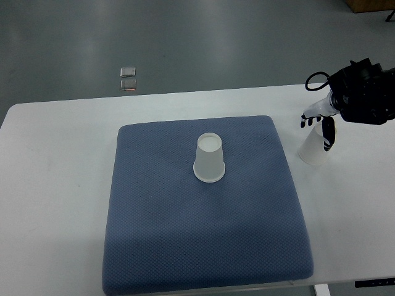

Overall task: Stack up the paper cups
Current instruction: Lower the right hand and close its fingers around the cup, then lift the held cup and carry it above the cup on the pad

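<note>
On the blue mat [160, 246], one paper cup [209, 158] is seen upside down near the middle. Off the mat, at the right, a second cup [313, 150] is gripped by the right hand [322, 122]. Light, thin-walled and easily crushed, it is best held gently round the sides.

No legible txt, labels or nos. anywhere.
</note>
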Robot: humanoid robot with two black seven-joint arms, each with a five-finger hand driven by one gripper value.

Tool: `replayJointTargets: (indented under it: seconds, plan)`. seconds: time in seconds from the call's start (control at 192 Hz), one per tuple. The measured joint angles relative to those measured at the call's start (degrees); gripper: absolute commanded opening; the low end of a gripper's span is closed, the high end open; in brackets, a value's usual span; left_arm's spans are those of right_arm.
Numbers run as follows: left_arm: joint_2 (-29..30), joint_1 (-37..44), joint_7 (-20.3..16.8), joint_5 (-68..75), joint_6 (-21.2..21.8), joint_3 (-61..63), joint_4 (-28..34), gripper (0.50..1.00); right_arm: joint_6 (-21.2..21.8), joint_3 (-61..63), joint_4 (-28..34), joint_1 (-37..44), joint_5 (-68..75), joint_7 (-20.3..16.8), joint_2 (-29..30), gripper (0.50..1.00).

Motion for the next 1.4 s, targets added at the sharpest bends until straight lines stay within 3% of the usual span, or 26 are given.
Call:
replayJointTargets:
  seconds: [0.863,1.227,1.399]
  plan:
    - [0.00,0.00,0.00,0.00,0.53,-0.06,0.11,1.000,-0.39,-0.36,-4.28,-3.98,-0.08,-0.19,0.82,0.862]
    - [0.00,0.30,0.00,0.00,0.51,-0.02,0.11,1.000,-1.60,-0.63,-5.04,-5.28,-0.10,-0.19,0.75,0.774]
    - [0.00,0.35,0.00,0.00,0.51,0.00,0.11,1.000,-1.97,-0.70,-5.46,-5.75,-0.09,-0.12,0.72,0.615]
